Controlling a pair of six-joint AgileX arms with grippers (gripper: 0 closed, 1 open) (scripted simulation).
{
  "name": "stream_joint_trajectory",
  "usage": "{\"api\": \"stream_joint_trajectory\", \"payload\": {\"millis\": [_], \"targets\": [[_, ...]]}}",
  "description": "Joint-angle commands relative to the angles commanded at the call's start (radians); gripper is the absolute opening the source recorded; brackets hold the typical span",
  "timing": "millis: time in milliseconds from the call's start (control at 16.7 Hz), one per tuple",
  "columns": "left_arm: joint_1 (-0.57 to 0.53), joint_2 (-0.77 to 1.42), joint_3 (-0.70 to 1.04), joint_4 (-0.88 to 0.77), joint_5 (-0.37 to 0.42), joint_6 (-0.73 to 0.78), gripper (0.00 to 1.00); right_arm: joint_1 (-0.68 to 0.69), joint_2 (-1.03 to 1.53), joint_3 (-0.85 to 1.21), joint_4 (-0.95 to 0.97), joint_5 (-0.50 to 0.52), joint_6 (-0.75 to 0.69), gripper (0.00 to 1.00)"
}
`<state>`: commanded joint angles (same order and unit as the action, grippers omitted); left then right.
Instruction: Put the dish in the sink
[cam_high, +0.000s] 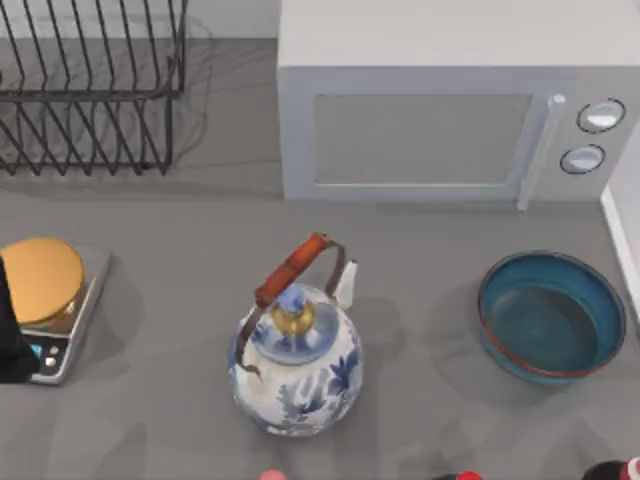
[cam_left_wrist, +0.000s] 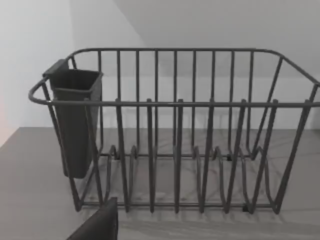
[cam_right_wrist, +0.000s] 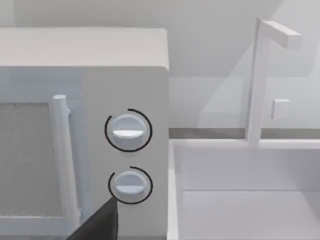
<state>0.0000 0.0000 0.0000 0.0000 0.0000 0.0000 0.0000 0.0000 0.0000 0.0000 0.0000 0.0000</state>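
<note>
Left tool (cam_left_wrist: 97, 225): I see one dark wedge of it in the left wrist view, facing the wire dish rack (cam_left_wrist: 175, 130); I cannot tell how it is set or whether it holds anything.
Right tool (cam_right_wrist: 97, 222): a matching dark wedge in the right wrist view, facing the microwave (cam_right_wrist: 85, 125) and the sink (cam_right_wrist: 245, 200); its setting is likewise not something I can tell.
Left arm (cam_high: 12, 330): a dark shape at the counter's left edge, beside the kitchen scale (cam_high: 60, 315).
Dish (cam_high: 551, 315): it sits upright and empty on the grey counter (cam_high: 180, 400), toward the right side, well apart from the teapot (cam_high: 297, 360) and near the sink's white edge (cam_high: 622, 240).
Step, as I judge it: the dish is not yet grasped; nothing touches it.
Risk one: the rim is thin and the wall shallow and sloped, so a pinch placed badly could let the dish slip or tip.
Risk two: the sink's raised lip stands between dish and basin; a low carry could knock the dish against it.
Risk three: the faucet (cam_right_wrist: 260, 80) stands upright over the basin and could be struck.
Materials: the dish looks glazed, teal-blue with a reddish-brown rim, round. The teapot is glossy blue-and-white with a brown handle. The rack is thin dark wire. The scale carries a flat golden disc.
</note>
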Motion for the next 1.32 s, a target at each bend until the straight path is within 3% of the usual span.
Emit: {"api": "stream_joint_trajectory", "payload": {"millis": [240,480,1320], "targets": [[0.000,0.000,0.000,0.000,0.000,0.000,1.00,0.006,0.032,0.032,-0.030,-0.001,0.005,1.00],[0.000,0.000,0.000,0.000,0.000,0.000,1.00,0.031,0.223,0.212,-0.186,-0.003,0.030,1.00],[0.000,0.000,0.000,0.000,0.000,0.000,1.00,0.152,1.492,1.150,-1.044,0.002,0.161,1.00]]}}
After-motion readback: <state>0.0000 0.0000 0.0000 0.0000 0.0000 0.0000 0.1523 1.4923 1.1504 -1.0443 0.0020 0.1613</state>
